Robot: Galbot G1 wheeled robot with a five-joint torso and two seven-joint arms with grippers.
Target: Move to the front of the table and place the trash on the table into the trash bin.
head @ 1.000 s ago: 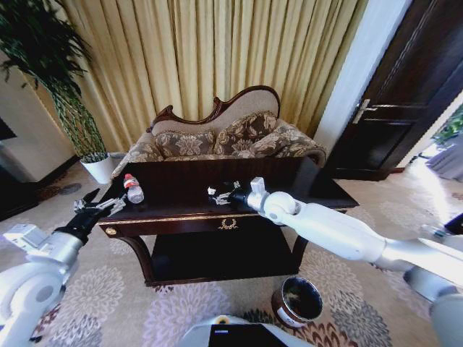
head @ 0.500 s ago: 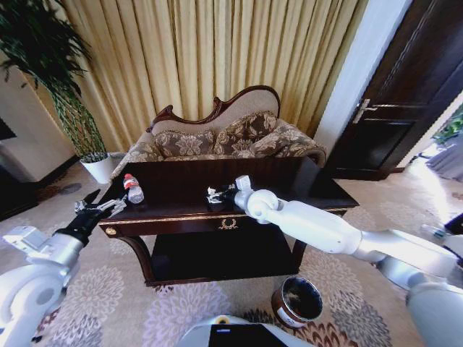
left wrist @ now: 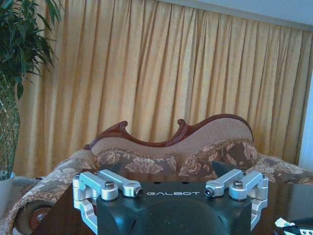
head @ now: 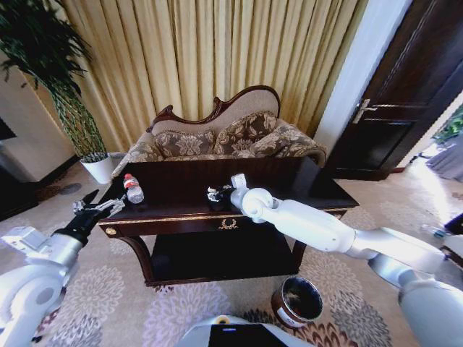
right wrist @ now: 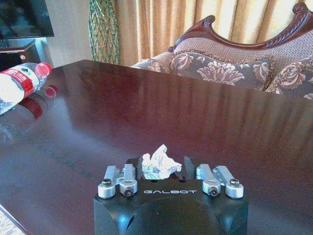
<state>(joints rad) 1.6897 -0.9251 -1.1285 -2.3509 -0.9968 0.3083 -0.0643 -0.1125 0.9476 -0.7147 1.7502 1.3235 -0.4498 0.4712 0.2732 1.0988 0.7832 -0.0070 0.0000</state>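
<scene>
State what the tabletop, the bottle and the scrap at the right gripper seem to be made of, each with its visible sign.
Table: dark polished wood, mirror-like reflections. Bottle: clear plastic, see-through body, red cap. Scrap at the right gripper: probably crumpled white paper, sharp creases.

table (right wrist: pixel 205 117): dark glossy wood, mirror-smooth. bottle (right wrist: pixel 18 84): clear plastic, red cap. scrap (right wrist: pixel 159 162): crumpled white paper. sofa (head: pixel 217 137): patterned cloth, carved wood frame.

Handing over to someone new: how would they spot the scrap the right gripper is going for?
Find the dark table in front of the sofa. Near the middle of its front edge sits the right gripper, with a small crumpled white paper scrap between its fingers. Unlike the red-capped bottle lying at the table's left end, it is tiny and wadded.
</scene>
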